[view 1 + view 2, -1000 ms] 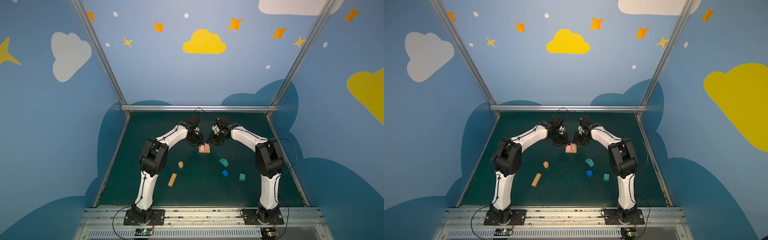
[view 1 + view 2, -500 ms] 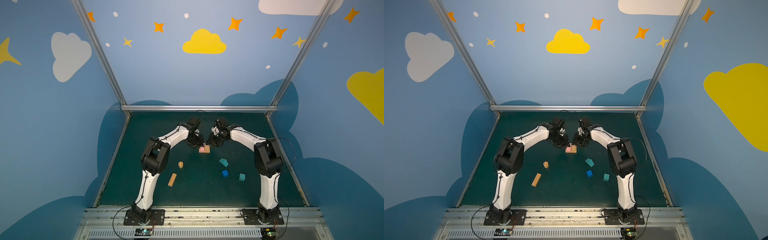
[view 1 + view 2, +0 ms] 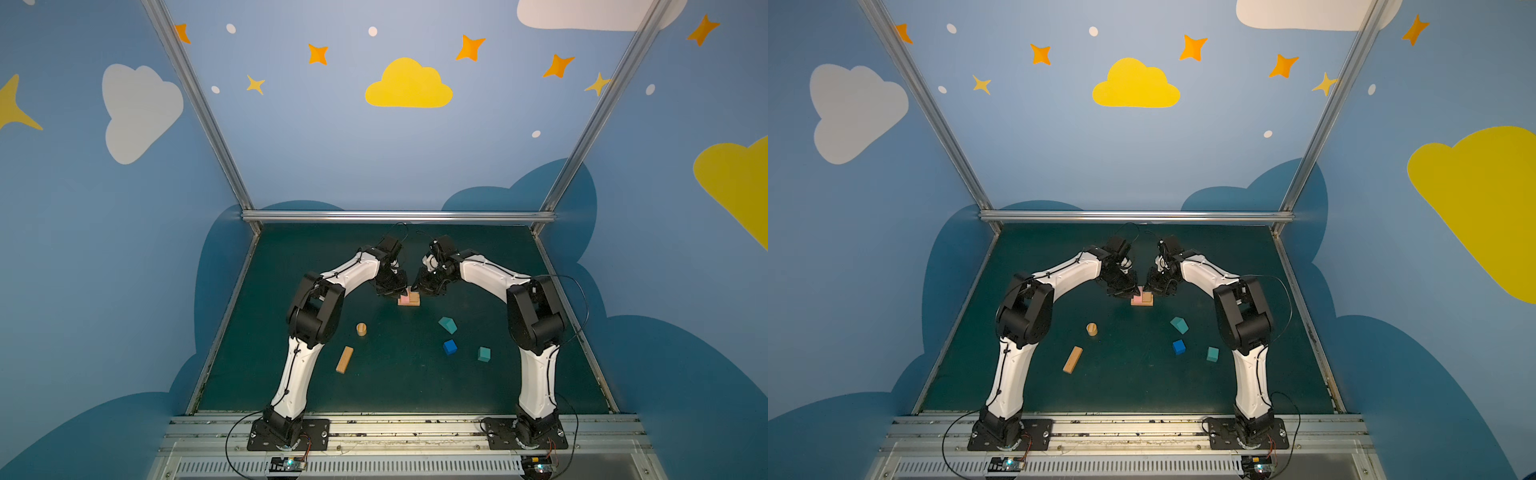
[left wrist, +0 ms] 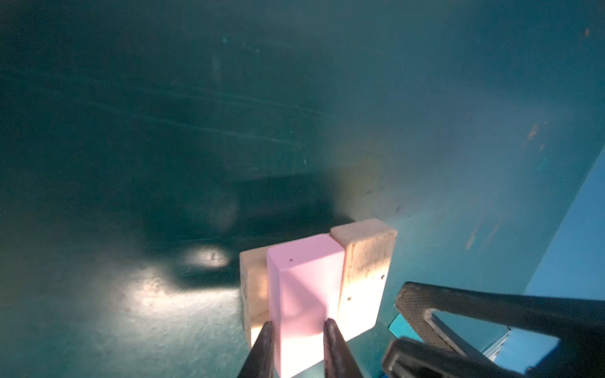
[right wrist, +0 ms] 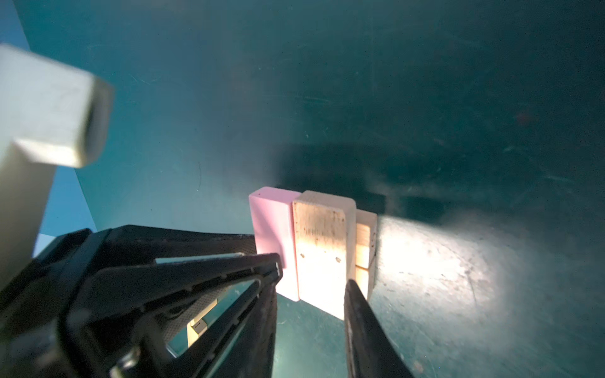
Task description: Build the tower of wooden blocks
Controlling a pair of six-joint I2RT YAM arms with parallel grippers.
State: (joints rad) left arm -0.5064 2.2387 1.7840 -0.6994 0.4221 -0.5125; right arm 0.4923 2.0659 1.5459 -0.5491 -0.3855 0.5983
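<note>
Left wrist view shows left fingers clamped on pink bar, while right fingers straddle tan bar, grip unclear.

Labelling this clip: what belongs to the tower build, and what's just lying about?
Tower build: pink bar, stacked tan bar, tan base, tan cylinder, loose tan bar, teal house piece, blue cube, teal cube.
Backdrop: yellow cloud decal, metal rail.

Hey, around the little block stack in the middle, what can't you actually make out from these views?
Both top views: the block stack is too small to count its layers.
Left wrist view: the pink bar, gripped by the left gripper, has its near end cut off by the picture's edge.
Right wrist view: both fingers of the right gripper show, but its hold on the tan bar is unclear.
</note>
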